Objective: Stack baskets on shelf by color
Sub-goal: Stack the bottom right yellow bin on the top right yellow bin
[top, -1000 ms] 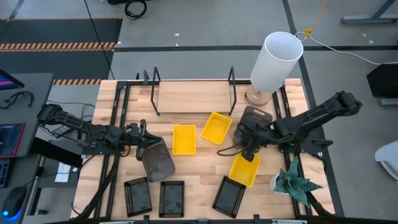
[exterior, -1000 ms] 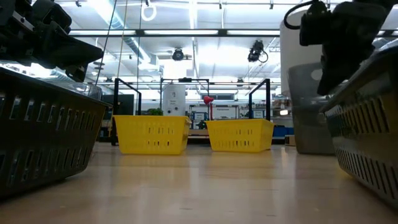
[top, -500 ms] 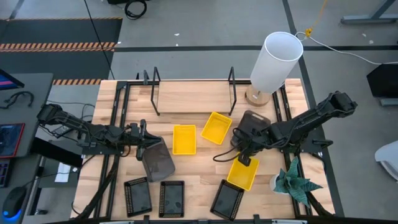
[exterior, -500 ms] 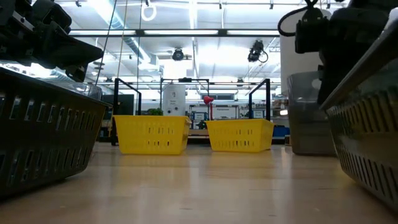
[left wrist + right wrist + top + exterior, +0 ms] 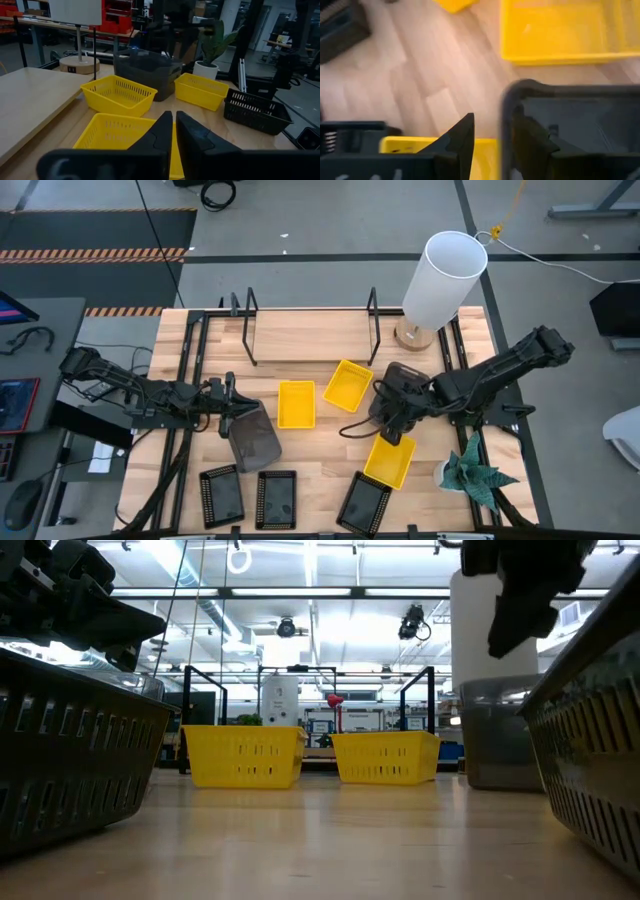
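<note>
Since a second ago the right gripper (image 5: 392,418) has been drawn inward from beside the lamp base, its fingers now part open at a grey basket (image 5: 398,383); it appears to hold nothing, though this is judged from a close wrist view. The shelf (image 5: 310,336) is bare, so every stack remains. The left gripper (image 5: 232,409), fingers closed, rests at another grey basket (image 5: 254,438).

Bare shelf (image 5: 310,338) board between wire uprights. Approach from table partly blocked by two yellow baskets (image 5: 296,403) (image 5: 347,385); narrow gap between them.
</note>
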Robot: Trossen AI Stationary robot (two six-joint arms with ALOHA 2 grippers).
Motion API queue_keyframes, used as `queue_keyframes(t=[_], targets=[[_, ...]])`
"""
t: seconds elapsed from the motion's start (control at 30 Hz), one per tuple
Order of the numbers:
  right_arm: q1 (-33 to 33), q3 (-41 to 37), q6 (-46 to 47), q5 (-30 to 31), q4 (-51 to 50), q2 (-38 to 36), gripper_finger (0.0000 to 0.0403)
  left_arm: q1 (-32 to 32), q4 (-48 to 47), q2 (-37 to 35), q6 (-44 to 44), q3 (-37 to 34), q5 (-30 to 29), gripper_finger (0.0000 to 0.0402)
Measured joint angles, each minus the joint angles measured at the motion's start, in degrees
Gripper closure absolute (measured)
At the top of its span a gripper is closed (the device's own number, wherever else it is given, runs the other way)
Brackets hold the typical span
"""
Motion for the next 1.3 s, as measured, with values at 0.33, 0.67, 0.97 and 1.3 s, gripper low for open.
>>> queue_keyframes(t=[0.33, 0.67, 0.97, 1.3], targets=[[6.4, 13.7, -7.9, -4.2, -5.0, 17.3, 0.0271, 0.0, 0.0, 0.0, 0.0, 0.0, 0.0, 0.0361], [8.0, 29.3, -31.8, -8.9, -22.8, 33.6, 0.0271, 0.0, 0.0, 0.0, 0.0, 0.0, 0.0, 0.037], [7.9, 32.1, -48.2, -7.1, -25.4, 39.9, 0.0271, 0.0, 0.0, 0.0, 0.0, 0.0, 0.0, 0.0365], [8.2, 31.9, -56.1, -5.7, -25.3, 42.2, 0.029, 0.0, 0.0, 0.0, 0.0, 0.0, 0.0, 0.0371]])
